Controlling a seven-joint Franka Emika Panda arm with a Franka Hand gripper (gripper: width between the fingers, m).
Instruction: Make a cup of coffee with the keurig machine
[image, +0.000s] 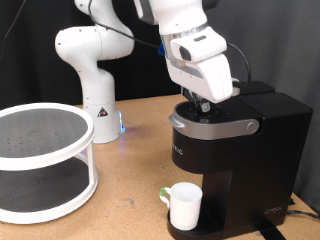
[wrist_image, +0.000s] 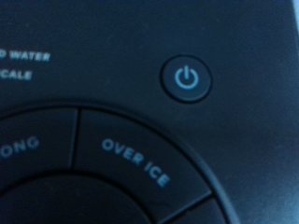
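Note:
The keurig machine is a boxy black coffee maker at the exterior view's right, its silver-grey lid handle down. The cup, a small white mug with a green mark on its handle, stands on the drip tray under the brew head. My gripper is pressed down onto the machine's top, and its fingertips show just below the white hand. The wrist view shows only the machine's control panel up close: a lit blue power button and an "OVER ICE" button. No fingers show there.
A white round two-tier rack stands at the exterior view's left on the wooden table. The robot's white base is at the back. A black cable runs off the machine's lower right.

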